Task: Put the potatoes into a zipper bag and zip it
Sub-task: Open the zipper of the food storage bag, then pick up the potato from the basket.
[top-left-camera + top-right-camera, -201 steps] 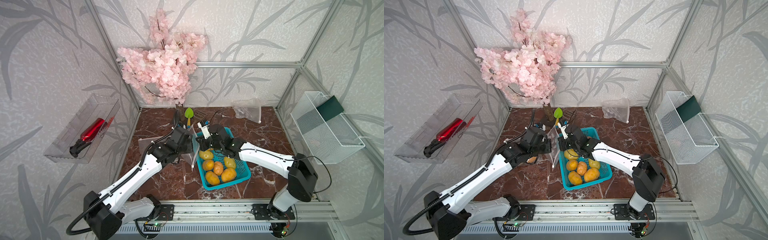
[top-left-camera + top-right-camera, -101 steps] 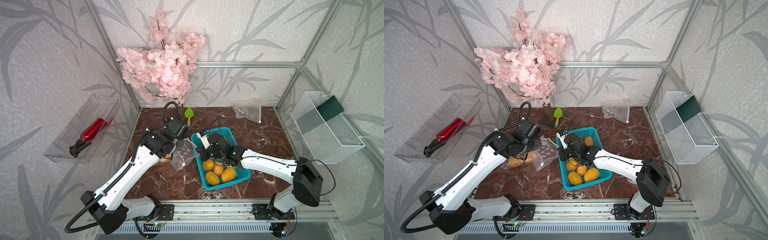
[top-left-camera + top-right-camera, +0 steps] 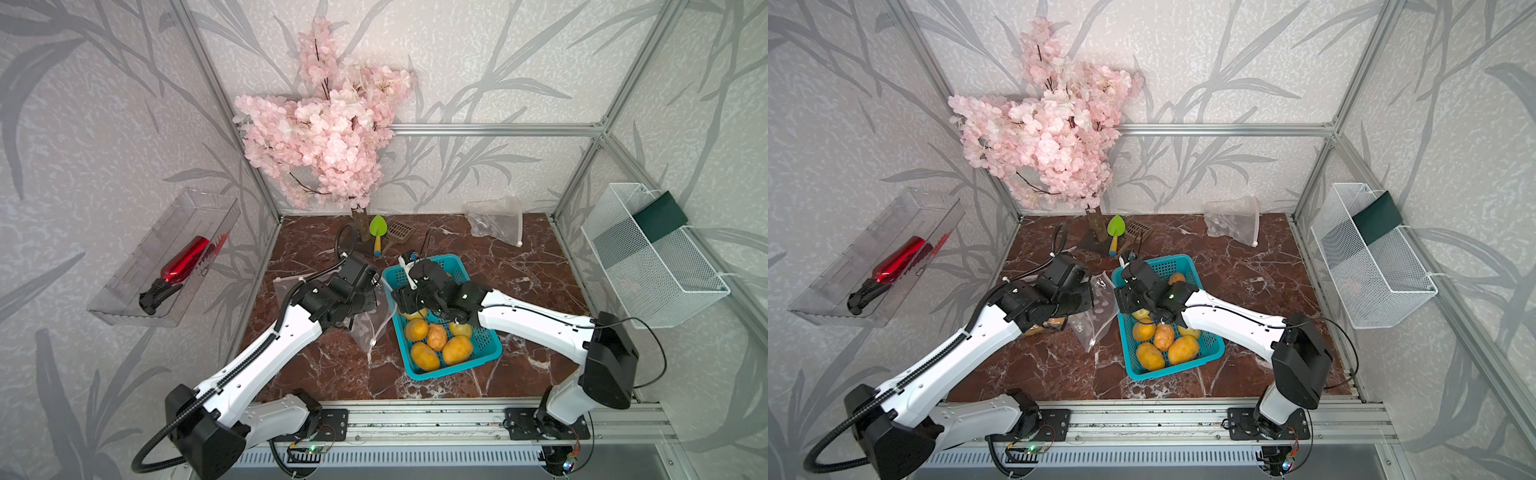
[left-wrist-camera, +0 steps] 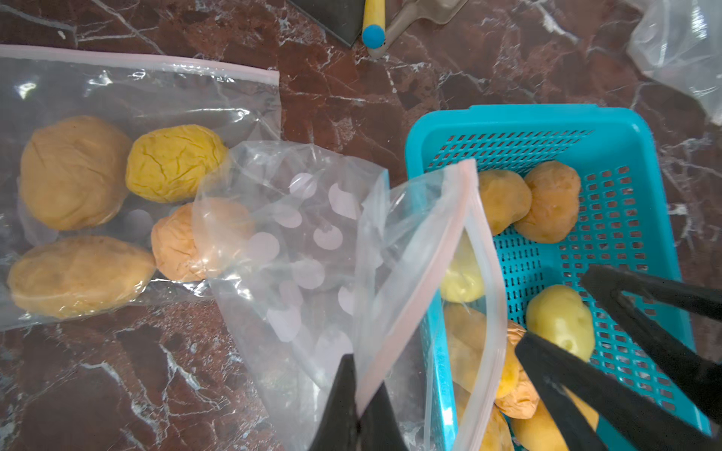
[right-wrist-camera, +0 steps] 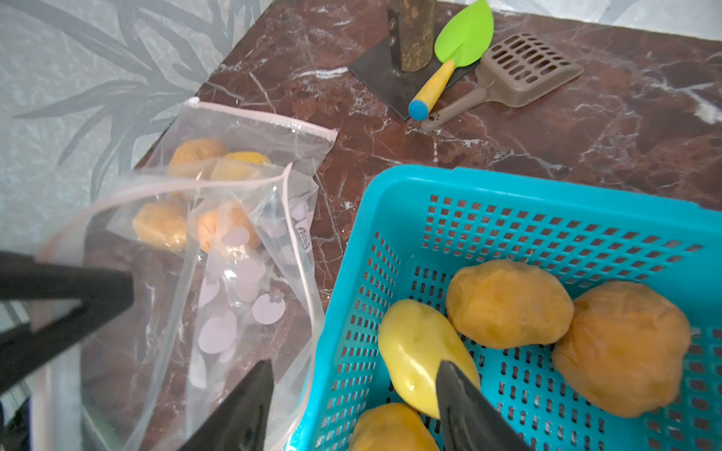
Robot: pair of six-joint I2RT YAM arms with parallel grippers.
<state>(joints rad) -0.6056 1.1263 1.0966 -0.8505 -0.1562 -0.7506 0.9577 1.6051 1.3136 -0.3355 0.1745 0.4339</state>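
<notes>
A clear zipper bag (image 4: 312, 242) with purple dots hangs open beside the basket, and my left gripper (image 4: 361, 384) is shut on its pink zip rim. In both top views this bag (image 3: 368, 328) (image 3: 1096, 320) sags left of the blue basket (image 3: 486, 361). A second zipper bag (image 4: 117, 97) lies flat with several potatoes (image 4: 74, 172) inside. More potatoes (image 3: 457, 349) (image 3: 1183, 349) lie in the basket (image 5: 508, 195). My right gripper (image 5: 353, 365) is open just above a pale yellow potato (image 5: 418, 343), holding nothing.
A pink blossom tree (image 3: 324, 137) stands at the back, with a green trowel (image 3: 377, 226) and a brown scoop (image 3: 399, 230) at its foot. A crumpled clear bag (image 3: 496, 222) lies back right. A wire basket (image 3: 652, 257) and a tray with a red bottle (image 3: 183, 266) hang on the side walls.
My right gripper has gone from shut to open and has come down over the basket's potatoes. The left arm still holds the dotted bag beside the basket.
</notes>
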